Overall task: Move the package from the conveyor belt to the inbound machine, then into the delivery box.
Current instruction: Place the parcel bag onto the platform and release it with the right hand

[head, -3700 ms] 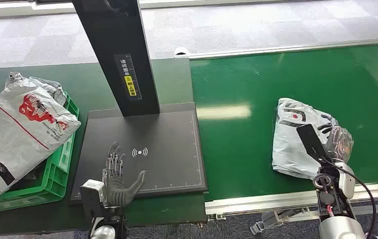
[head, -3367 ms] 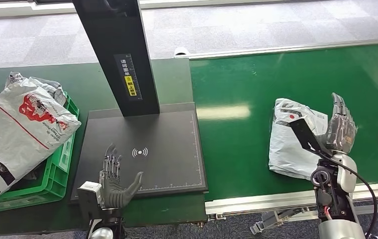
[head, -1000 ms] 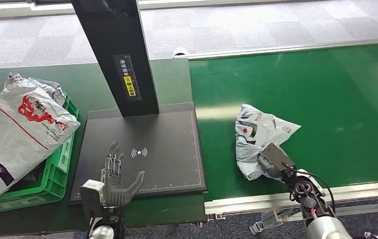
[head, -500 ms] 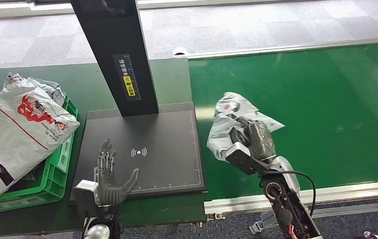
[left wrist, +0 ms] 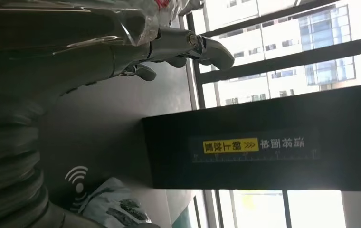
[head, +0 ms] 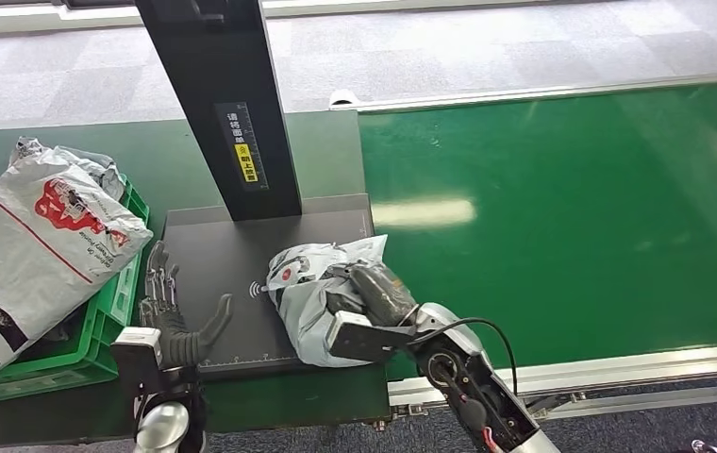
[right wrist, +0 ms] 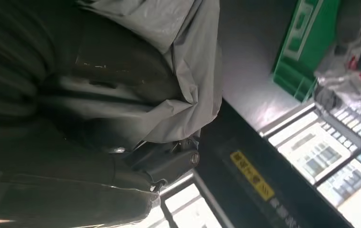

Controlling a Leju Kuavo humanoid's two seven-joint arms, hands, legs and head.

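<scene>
The package (head: 306, 300), a crumpled grey poly bag with a red and white mark, is over the right front part of the inbound machine's black scan plate (head: 213, 255), beside its wireless symbol. My right hand (head: 378, 293) grips it from the belt side, fingers wrapped into the plastic. In the right wrist view the grey bag (right wrist: 188, 61) bulges over that hand (right wrist: 112, 80). My left hand (head: 171, 316) hovers open at the plate's left front edge, fingers spread and holding nothing. From the left wrist view the package (left wrist: 109, 206) shows past the spread fingers (left wrist: 188, 45).
The machine's black post (head: 223, 104) rises from the back of the plate. A green crate (head: 114, 321) on the left holds a large white bag with red print (head: 34, 236). The green conveyor belt (head: 572, 208) runs on the right, with a metal rail along its front.
My right hand has carried the package leftward off the green belt and onto the black scan plate. My left hand has drifted left toward the crate, fingers still spread.
</scene>
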